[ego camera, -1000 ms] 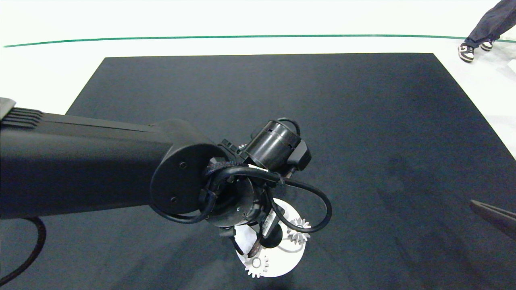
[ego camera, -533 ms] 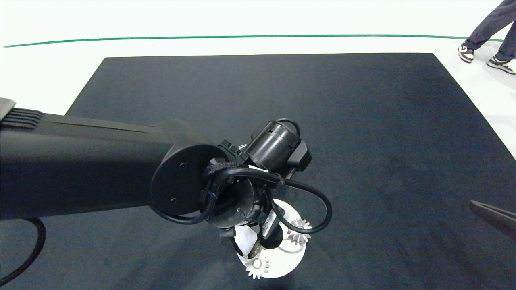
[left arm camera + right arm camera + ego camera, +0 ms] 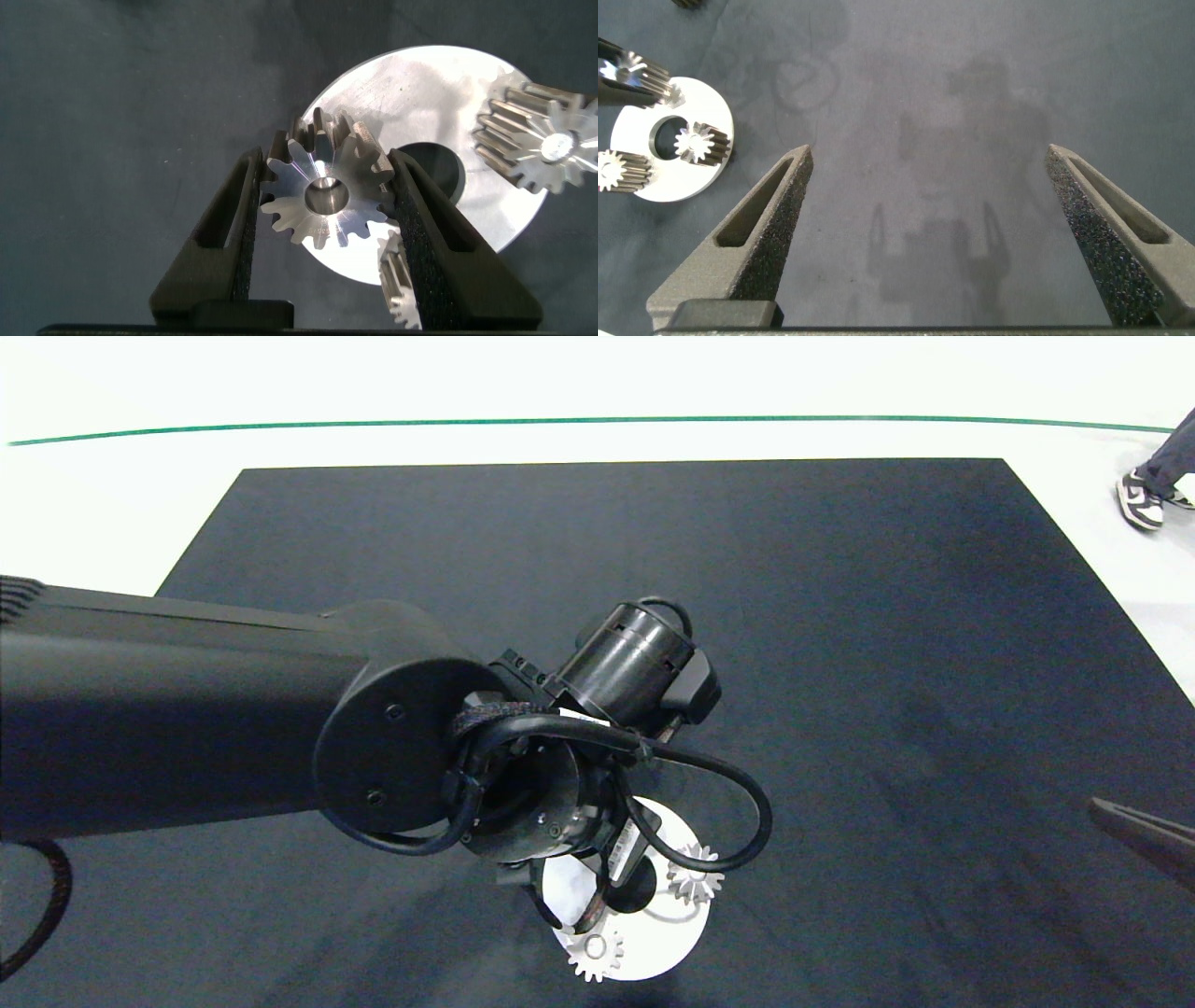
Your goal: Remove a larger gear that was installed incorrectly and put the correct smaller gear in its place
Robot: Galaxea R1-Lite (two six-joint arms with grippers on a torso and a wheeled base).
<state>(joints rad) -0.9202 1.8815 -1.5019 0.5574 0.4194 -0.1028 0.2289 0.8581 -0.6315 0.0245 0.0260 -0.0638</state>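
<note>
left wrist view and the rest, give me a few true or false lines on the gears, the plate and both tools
1. The left tool is shut on a silver metal toothed gear with a round centre hole. True.
2. That gear lies flat on the dark mat. False: it is held between the fingers, over the edge of the round silver metal plate.
3. The right tool grips a gear. False: it is open and empty over the mat.
4. The plate has a round centre hole. True.
5. No other gears are on the plate. False: two more silver gears stand on it.
</note>
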